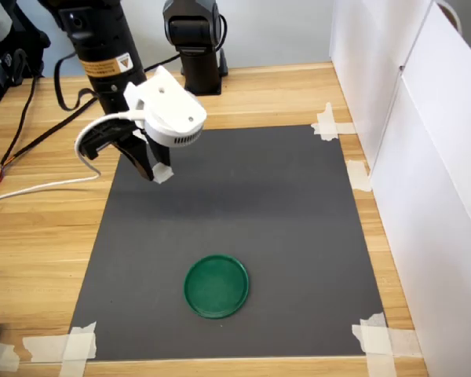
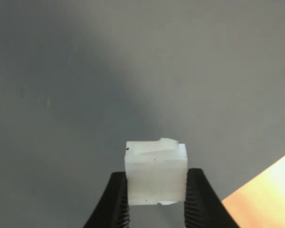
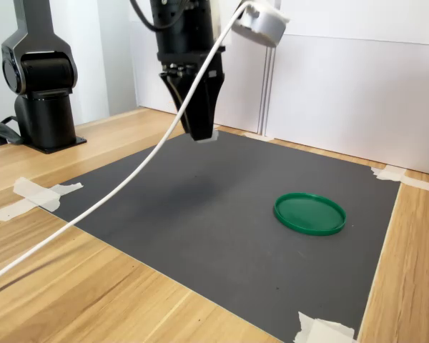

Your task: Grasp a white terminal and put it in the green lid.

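Aloft, the hand (image 2: 156, 202) pinches the white terminal (image 2: 156, 172), seemingly well apart from the green lid (image 1: 217, 286).

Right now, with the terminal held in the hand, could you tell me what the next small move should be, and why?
Probably carry the white terminal across toward the green lid, staying raised. The hand is shut on it above the dark mat, near the far edge in the first exterior view, while the lid sits empty nearer the camera. Opening now would likely drop it on the mat.
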`<state>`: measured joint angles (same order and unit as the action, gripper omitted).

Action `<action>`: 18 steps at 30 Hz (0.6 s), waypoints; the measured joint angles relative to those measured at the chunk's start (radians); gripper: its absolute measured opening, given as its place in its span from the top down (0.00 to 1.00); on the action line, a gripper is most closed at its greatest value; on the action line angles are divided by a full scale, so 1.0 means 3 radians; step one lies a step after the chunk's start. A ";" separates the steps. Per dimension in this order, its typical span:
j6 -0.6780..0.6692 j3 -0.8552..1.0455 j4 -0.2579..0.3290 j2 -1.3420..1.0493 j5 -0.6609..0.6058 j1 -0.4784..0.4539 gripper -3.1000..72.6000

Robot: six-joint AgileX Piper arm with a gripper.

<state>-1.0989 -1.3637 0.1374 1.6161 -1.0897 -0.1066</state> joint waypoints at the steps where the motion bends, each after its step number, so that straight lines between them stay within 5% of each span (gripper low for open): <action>1: 0.0003 -0.0109 0.0061 0.0000 -0.0011 0.0000 0.61; 5: 0.0037 -0.0524 0.0169 0.0075 -0.0091 0.0031 0.61; 18: 0.0842 -0.1256 -0.0272 0.0931 -0.0237 0.0637 0.61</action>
<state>-0.8464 -1.7406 0.0559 1.8954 -1.1609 0.0846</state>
